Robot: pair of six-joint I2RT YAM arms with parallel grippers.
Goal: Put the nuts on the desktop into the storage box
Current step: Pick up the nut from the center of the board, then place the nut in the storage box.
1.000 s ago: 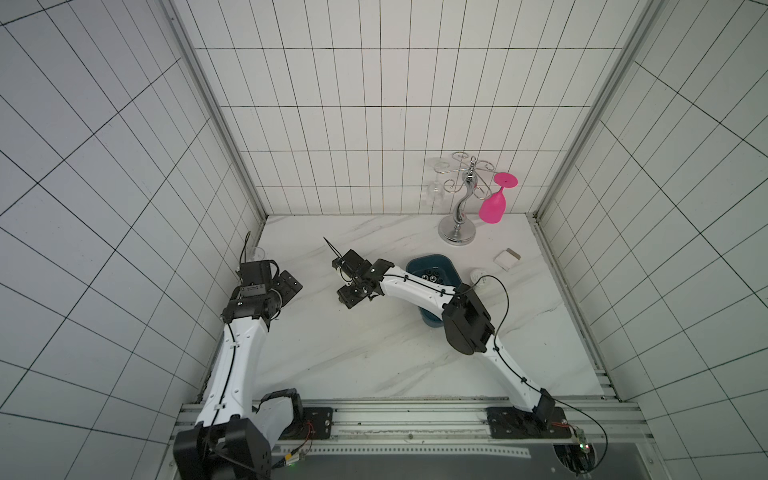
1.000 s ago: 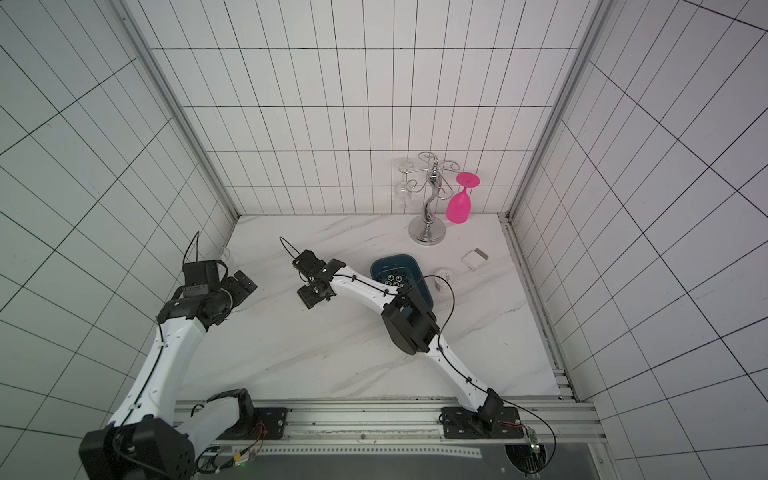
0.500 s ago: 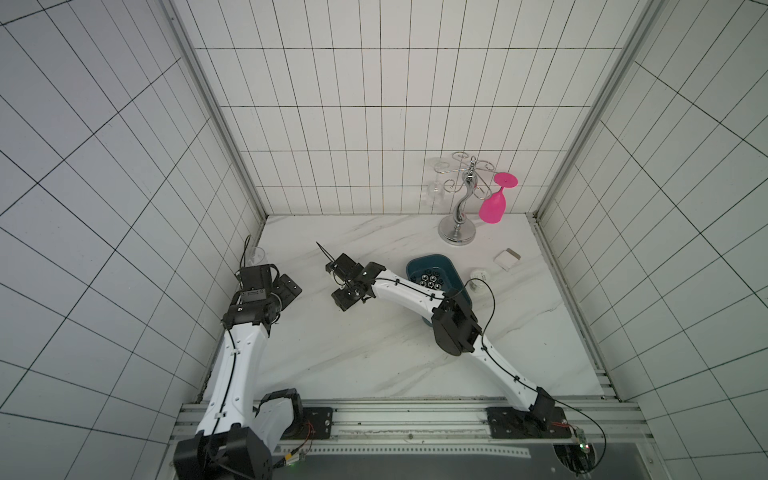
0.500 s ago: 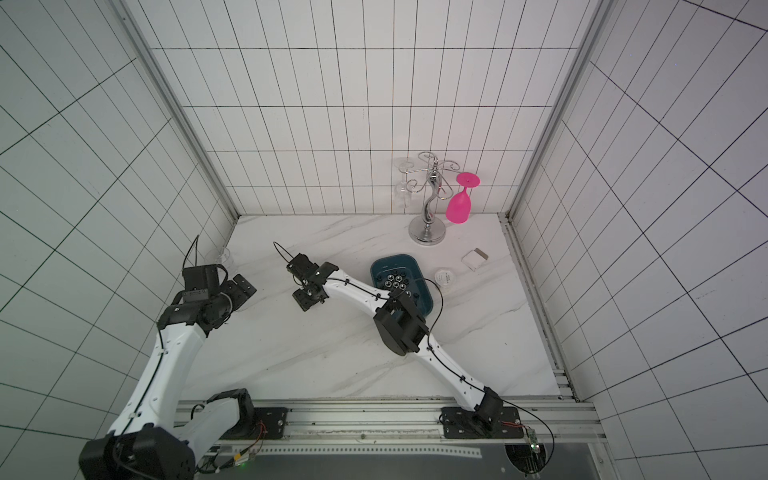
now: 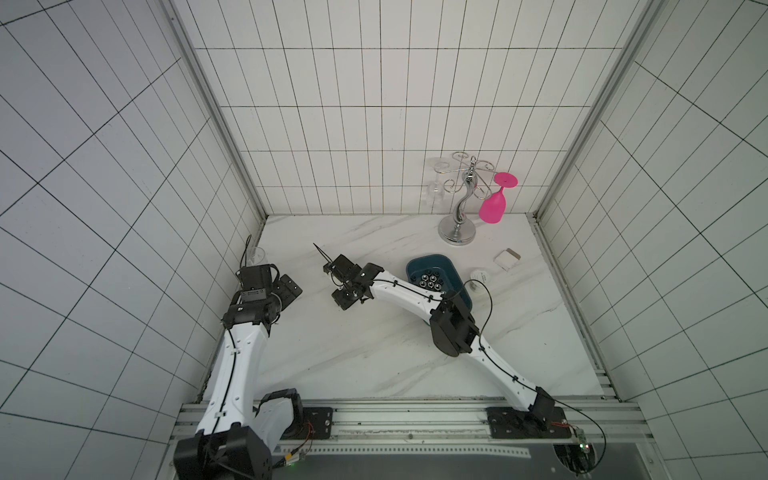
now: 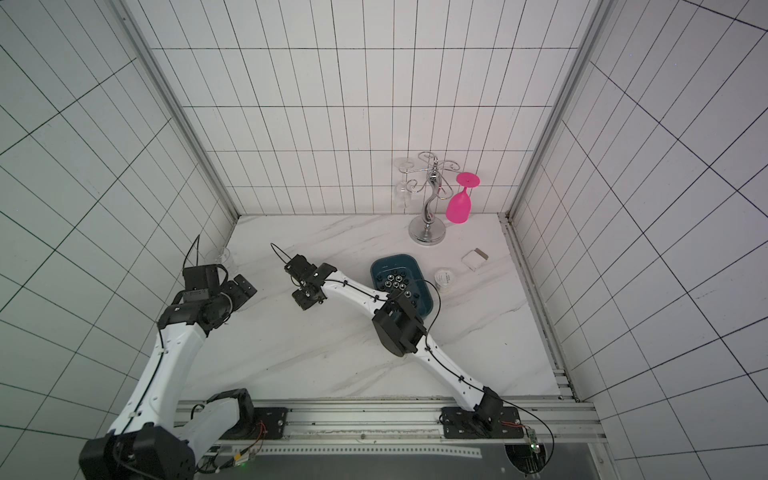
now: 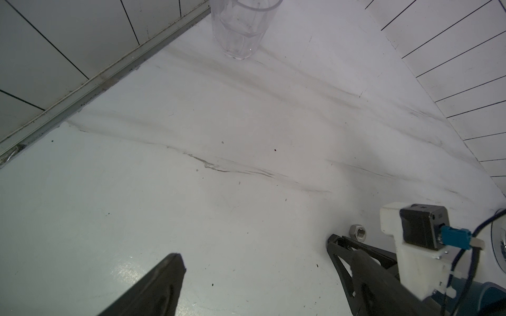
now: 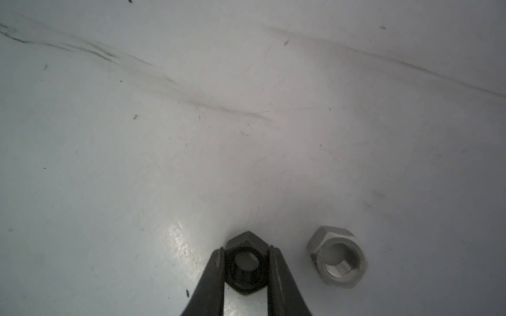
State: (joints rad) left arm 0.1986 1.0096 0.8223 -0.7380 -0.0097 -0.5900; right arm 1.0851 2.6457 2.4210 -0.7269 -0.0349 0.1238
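Low in the right wrist view, the right claw had just pinched shut on a black nut still on the desktop, a silver nut just beside it. It looked ready to lift toward the box, right of centre in a top view. The left claw hung wide.

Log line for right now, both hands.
right hand: shut on black nut, on desktop | silver nut: loose beside it | left hand: open, empty | storage box: several nuts inside

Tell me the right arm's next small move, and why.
Probably lift straight up: the right gripper has its fingers shut on the black hexagonal metal nut, lying on the white marble desktop beside a silver hexagonal nut, away from the dark teal plastic storage box.
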